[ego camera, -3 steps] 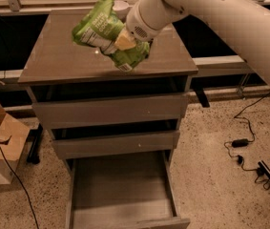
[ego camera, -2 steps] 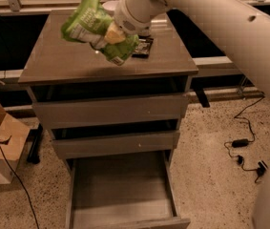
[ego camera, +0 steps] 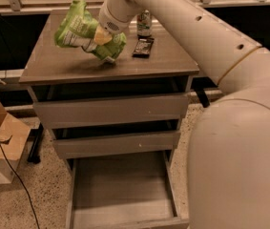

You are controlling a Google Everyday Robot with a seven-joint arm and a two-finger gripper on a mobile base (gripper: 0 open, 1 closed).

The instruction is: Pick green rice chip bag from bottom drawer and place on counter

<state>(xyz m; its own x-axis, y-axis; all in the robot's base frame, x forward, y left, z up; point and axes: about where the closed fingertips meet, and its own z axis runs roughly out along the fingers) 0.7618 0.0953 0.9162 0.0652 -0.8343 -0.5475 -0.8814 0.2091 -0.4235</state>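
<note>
My gripper [ego camera: 100, 37] is opening around the middle of the crinkly lime-green rice chip bag [ego camera: 73, 28], letting it go over the glossy grey-brown counter [ego camera: 53, 66]. I cannot tell whether its lower end touches the top. The deep grey bottom drawer [ego camera: 122, 190] stands open below. I judge the bag light, puffy and slippery. A gentle mid-body pinch suits it, since the chips crush.

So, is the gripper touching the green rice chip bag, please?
Touching: the camera view shows the gripper, above the counter, opening around the green rice chip bag.
</note>
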